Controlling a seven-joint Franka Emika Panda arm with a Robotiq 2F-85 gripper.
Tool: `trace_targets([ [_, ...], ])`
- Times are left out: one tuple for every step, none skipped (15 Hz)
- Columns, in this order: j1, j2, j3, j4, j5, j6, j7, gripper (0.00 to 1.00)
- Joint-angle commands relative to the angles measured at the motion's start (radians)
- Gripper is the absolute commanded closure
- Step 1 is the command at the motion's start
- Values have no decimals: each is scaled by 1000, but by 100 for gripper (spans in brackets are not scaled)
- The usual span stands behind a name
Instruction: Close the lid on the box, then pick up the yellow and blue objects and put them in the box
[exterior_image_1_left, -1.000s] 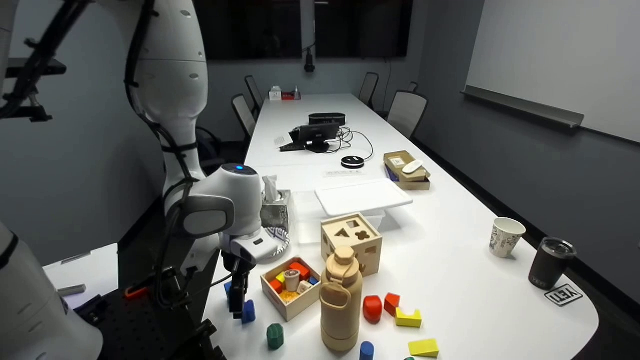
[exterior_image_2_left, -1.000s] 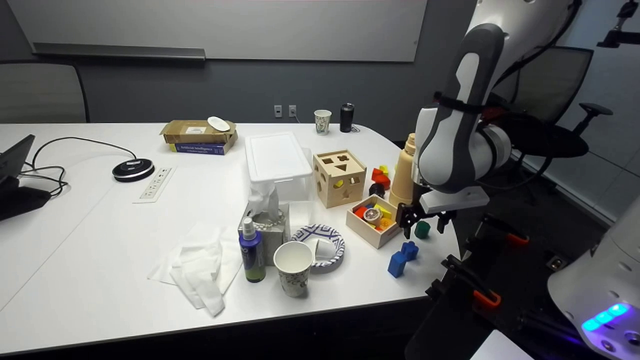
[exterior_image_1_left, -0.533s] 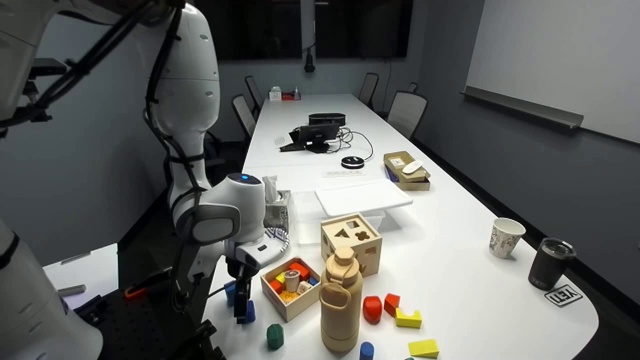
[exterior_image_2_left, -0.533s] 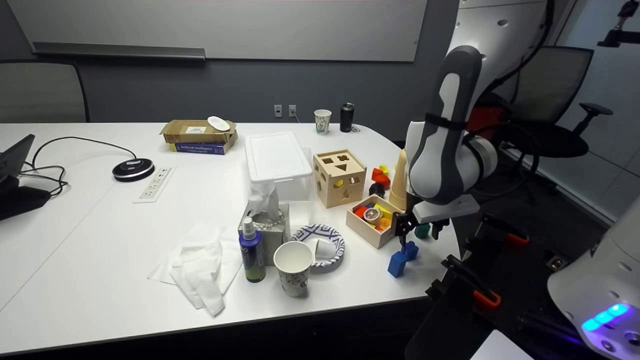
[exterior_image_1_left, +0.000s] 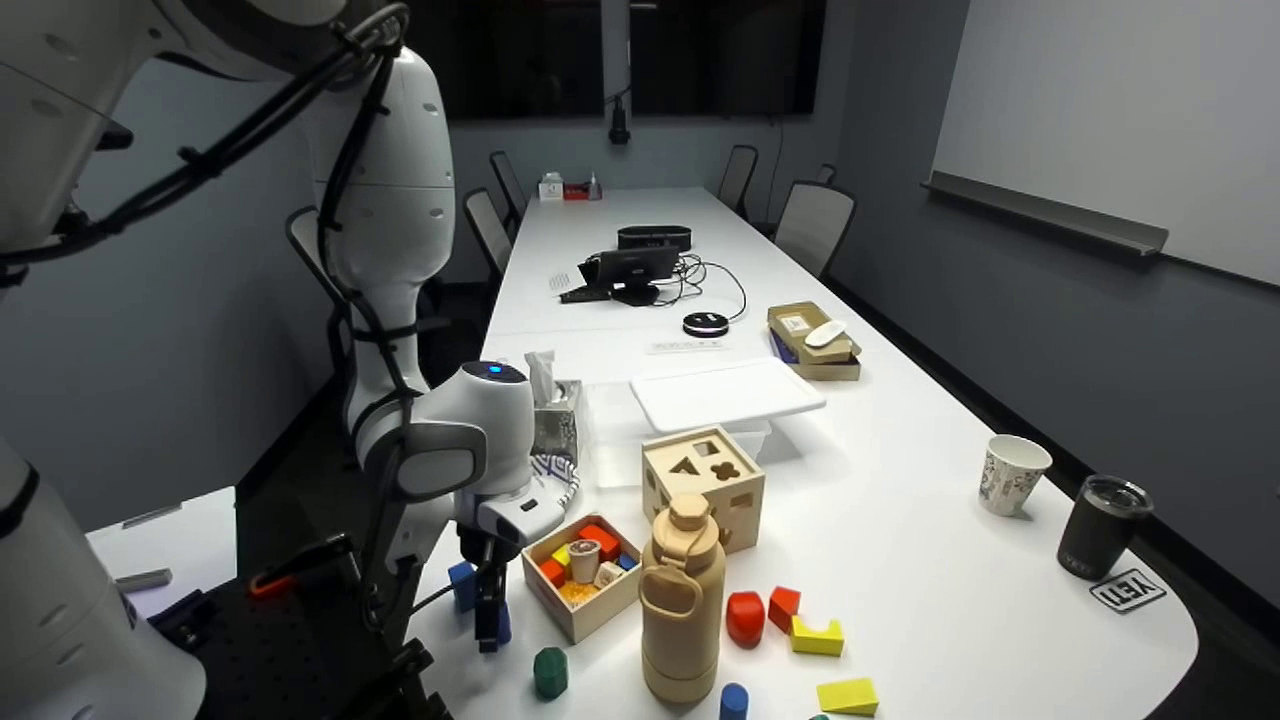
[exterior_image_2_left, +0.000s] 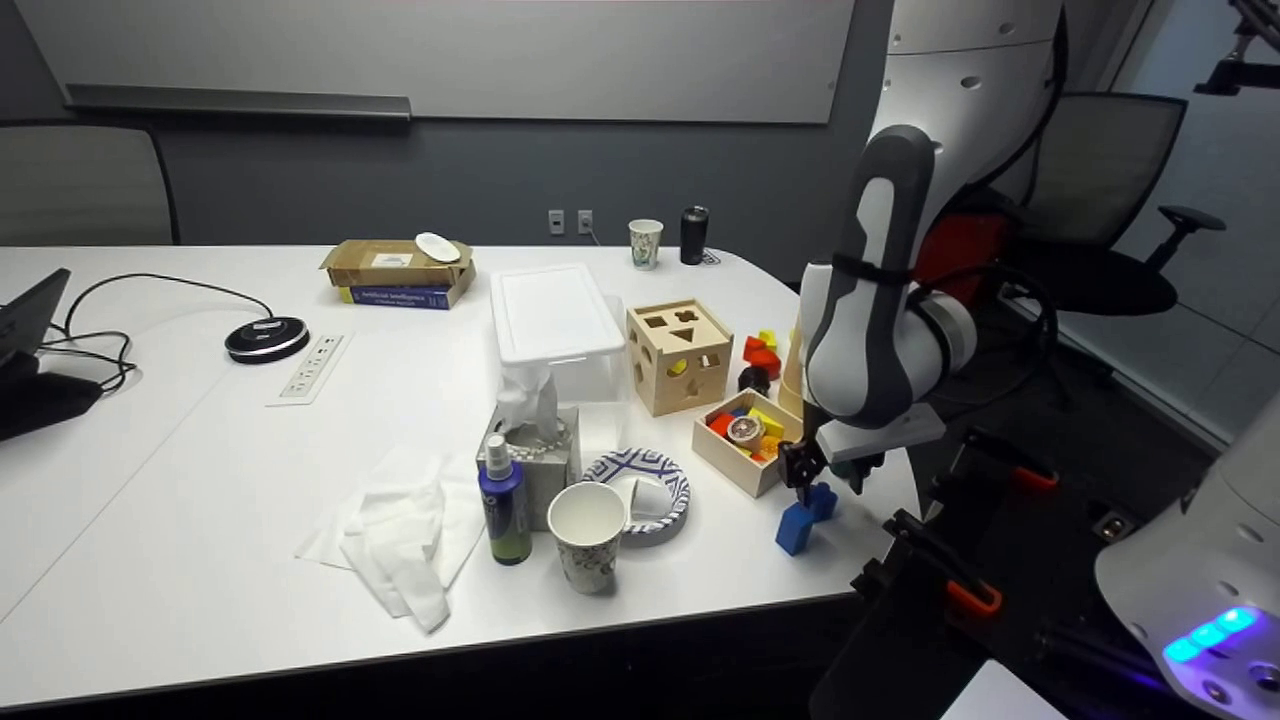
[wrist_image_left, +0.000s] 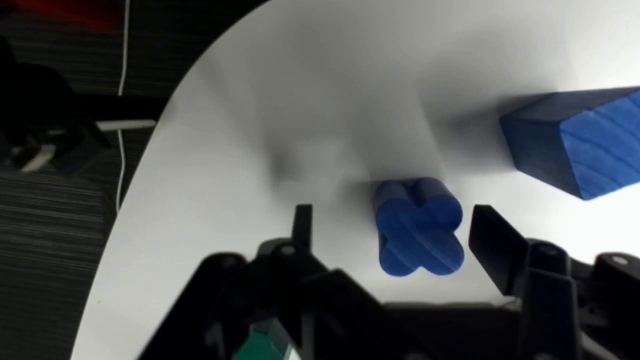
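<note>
In the wrist view we find the clover-shaped blue block (wrist_image_left: 420, 235) on the worktop (wrist_image_left: 225, 200), between the jaws of the end effector (wrist_image_left: 392, 225), which stand well apart: a sliver of room on one side, a broader gap on the other. Near the closer finger (wrist_image_left: 495, 245) sits a squarer blue block (wrist_image_left: 600, 145); the opposite way, the worktop runs to its curved edge. Only the exterior views show us the wooden tray (exterior_image_2_left: 725, 460) near the end effector and, farther off, the box (exterior_image_2_left: 682, 352) with its holed lid (exterior_image_1_left: 704, 466) on.
</note>
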Motion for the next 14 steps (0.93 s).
trace_targets([
  [4,17,9,0,21,45,-33,49],
  [5,20,9,-1,22,51,-34,58],
  [6,23,9,0,22,56,-34,65],
  [9,24,8,-1,23,61,-34,72],
  [14,22,5,-6,24,67,-33,80],
  [14,16,7,-10,23,69,-34,83],
  [10,12,11,-13,23,74,-36,83],
  [11,10,11,-14,23,77,-37,83],
  [7,3,16,-20,22,77,-40,83],
  [1,-9,21,-29,20,73,-46,83],
  [1,-21,23,-37,18,72,-55,83],
  [-8,-40,35,-49,15,62,-63,83],
  [-12,-56,43,-62,15,55,-67,83],
  [-14,-69,48,-71,14,49,-74,83],
])
